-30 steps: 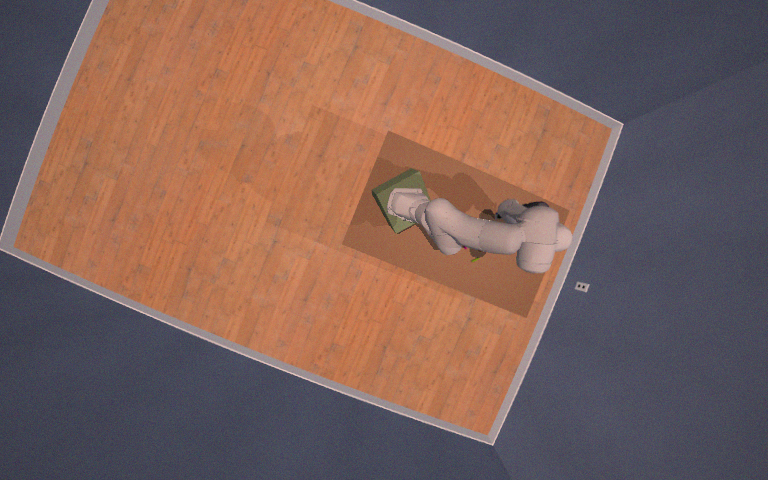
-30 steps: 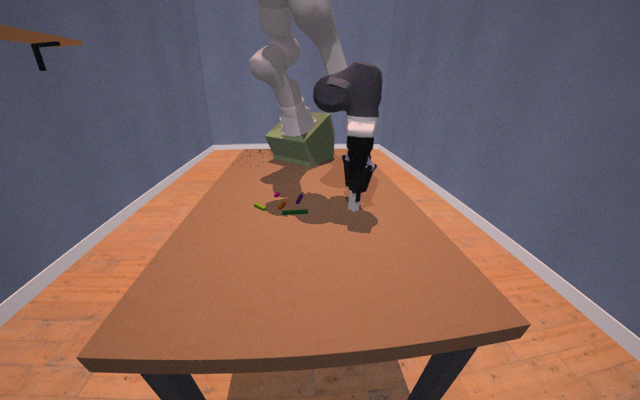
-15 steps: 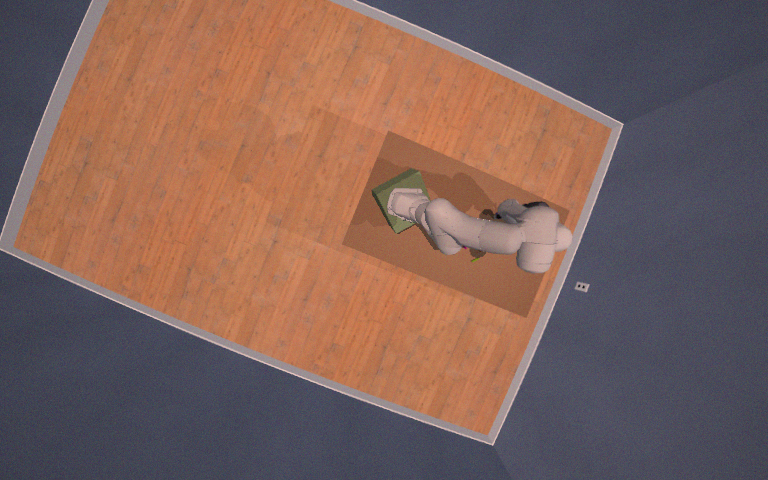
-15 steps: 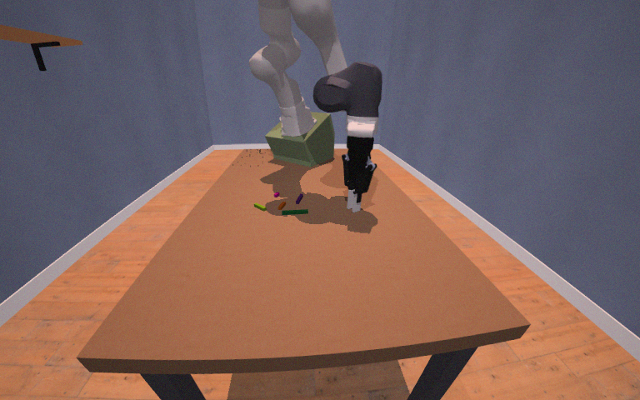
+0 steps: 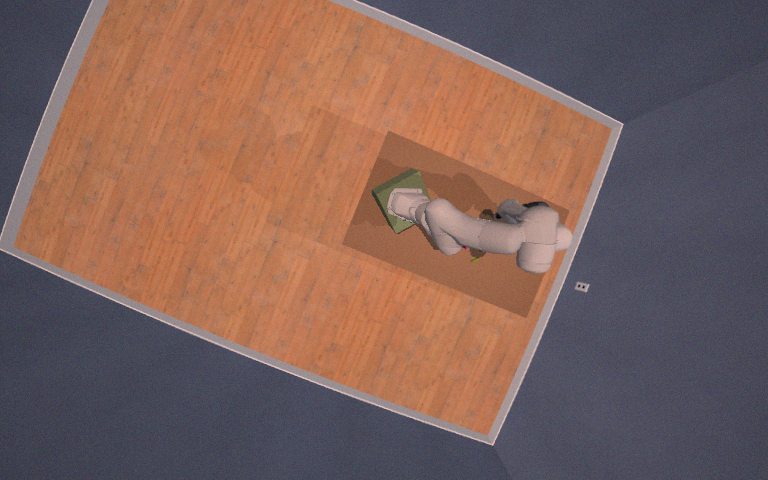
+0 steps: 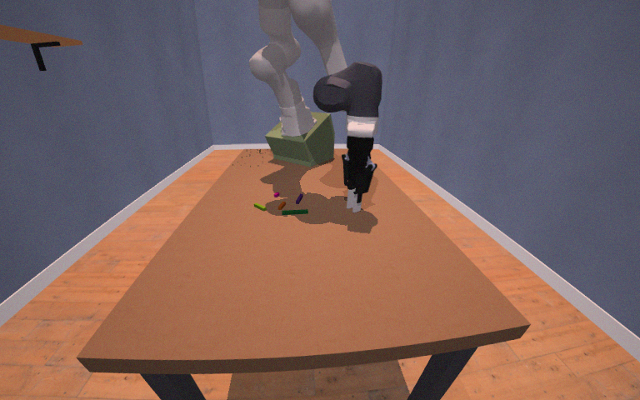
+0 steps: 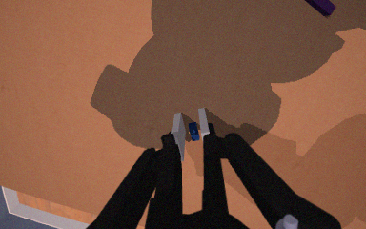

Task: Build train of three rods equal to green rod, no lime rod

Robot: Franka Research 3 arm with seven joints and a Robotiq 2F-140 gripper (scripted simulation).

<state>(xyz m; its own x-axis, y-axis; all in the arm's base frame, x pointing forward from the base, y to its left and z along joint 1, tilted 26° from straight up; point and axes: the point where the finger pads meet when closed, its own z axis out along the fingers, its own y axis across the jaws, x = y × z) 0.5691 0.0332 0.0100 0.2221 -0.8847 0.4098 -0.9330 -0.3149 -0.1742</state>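
Green rod lies flat on the worktop, w/ the orange rod just beside it, turned at an angle. Purple rod is near too, on the arm-base side. Lime rod & magenta rod lie apart, farther left in the ext. view. No 3-rod train lies there. Pincer points down, well apart from the green rod, to its right in the ext. view. Its fingers are slightly spread, w/ the blue rod btwn them in the wrist view, unpinched, a gap each side. Arm hides part of the worktop in the top view.

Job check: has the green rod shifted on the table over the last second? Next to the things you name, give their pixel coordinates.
No, the green rod point(image 6: 294, 212) shows no visible shift in the exterior view, judged against the table's near edge point(image 6: 302, 365).
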